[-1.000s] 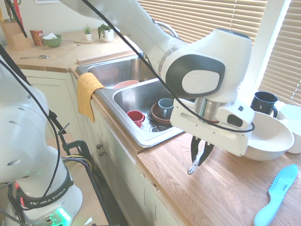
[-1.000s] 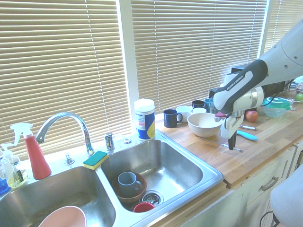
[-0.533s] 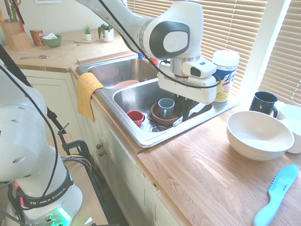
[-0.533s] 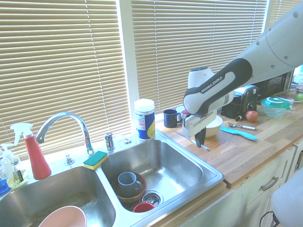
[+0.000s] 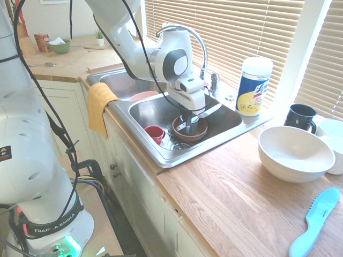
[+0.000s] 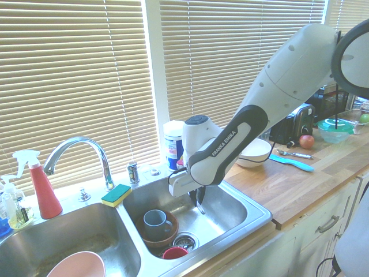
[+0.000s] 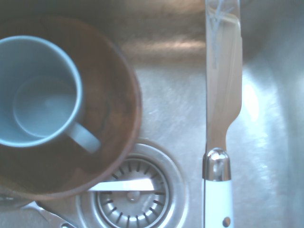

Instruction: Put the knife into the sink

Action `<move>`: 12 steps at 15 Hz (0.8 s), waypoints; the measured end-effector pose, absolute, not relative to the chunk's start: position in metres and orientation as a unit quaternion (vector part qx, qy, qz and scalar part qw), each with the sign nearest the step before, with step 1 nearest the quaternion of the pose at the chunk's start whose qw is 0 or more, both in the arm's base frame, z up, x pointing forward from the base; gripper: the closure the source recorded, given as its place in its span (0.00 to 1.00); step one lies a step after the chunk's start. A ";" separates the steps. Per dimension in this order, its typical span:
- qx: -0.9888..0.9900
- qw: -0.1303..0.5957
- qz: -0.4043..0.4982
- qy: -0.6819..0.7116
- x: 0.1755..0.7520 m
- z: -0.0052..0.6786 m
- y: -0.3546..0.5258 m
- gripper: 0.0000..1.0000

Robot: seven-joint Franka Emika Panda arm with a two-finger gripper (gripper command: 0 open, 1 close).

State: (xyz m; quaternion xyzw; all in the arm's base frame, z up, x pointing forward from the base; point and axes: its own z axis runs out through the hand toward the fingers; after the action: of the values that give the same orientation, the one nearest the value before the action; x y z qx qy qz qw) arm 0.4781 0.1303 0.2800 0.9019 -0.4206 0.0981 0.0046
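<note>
Your gripper [image 5: 188, 121] pinches the knife [image 7: 221, 114], its smooth silver blade and glossy white handle at the wrist frame's right, inside the shiny steel sink [image 5: 228, 120]; "FRANKA EMIKA" marks the arm.

Obscured and cropped items, sink station

I can see the gripper [image 6: 199, 199] fingers, small and dark, in the second exterior view. Knife [image 7: 221, 118]: handle end cut by the wrist picture's bottom edge, blade tip by its top. Blue mug [image 7: 35, 92] and brown bowl [image 7: 111, 111]: cropped at its left edge. Pink bowl [image 6: 76, 265]: cut by the second exterior picture's bottom edge.
</note>
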 end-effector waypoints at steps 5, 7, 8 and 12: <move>0.904 0.005 0.085 -0.418 0.481 0.207 0.143 1.00; 0.901 0.010 0.078 -0.426 0.488 0.182 0.145 1.00; 0.899 0.010 0.073 -0.431 0.492 0.169 0.145 1.00; 0.896 0.006 0.061 -0.440 0.499 0.134 0.143 1.00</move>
State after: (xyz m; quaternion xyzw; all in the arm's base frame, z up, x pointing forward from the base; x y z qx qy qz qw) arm 0.4990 0.1432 0.1344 0.8958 -0.4402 0.0609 0.0056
